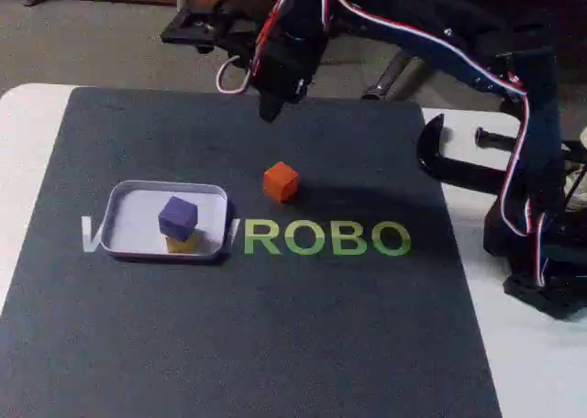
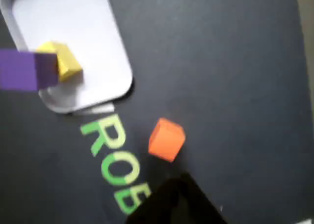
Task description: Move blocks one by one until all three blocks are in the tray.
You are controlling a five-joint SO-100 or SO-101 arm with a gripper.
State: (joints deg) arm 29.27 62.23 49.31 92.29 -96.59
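Overhead, the tool (image 1: pixel 270 112) hangs above the mat (image 1: pixel 275 345), its grip state unclear, carrying nothing. Purple block (image 1: pixel 178 216) sits atop yellow block (image 1: pixel 182 243) inside the tray (image 1: pixel 124 244); orange block (image 1: pixel 281 181) rests on the mat just right of it.

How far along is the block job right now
Done: the purple block sits atop the yellow block inside the tray. In hand: nothing; the gripper hangs above the mat. Left: the orange block, on the mat beside the tray.
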